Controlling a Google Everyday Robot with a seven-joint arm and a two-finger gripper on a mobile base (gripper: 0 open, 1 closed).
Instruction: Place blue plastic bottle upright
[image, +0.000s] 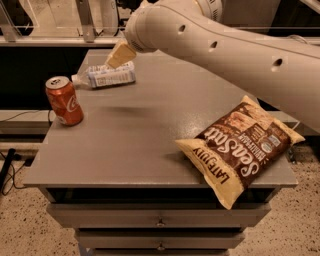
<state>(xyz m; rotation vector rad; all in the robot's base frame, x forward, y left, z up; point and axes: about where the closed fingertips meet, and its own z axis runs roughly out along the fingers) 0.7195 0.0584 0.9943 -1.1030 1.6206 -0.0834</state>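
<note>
Blue plastic bottle (111, 76) lay sideways on the table (150, 145), cap pointing left. Gripper (118, 56) hung high above the table, in front of the bottle. It was fully open.

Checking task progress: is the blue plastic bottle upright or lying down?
Lying down: the blue plastic bottle rests lengthwise on the table, with the end effector well above the table, nearer the camera than the bottle.
</note>
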